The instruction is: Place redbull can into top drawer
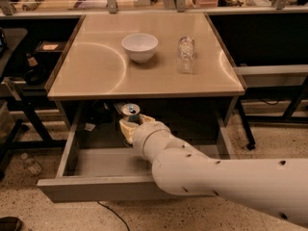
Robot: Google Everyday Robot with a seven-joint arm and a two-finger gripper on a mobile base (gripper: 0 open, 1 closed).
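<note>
The redbull can (130,111) shows its silver pull-tab top just under the front edge of the beige table (91,73). It stands upright over the back of the open top drawer (91,189), a wide shallow grey drawer pulled out toward me. My gripper (129,127) is inside the drawer at its back middle, shut on the can, with beige fingers (126,129) around the can's body. The can's lower part is hidden by the gripper and my white arm (202,177).
A white bowl (140,46) and a clear glass (186,54) stand on the table top. A black stand (19,85) is at the left, shelving at the right. A small bottle (31,165) lies on the floor at the left.
</note>
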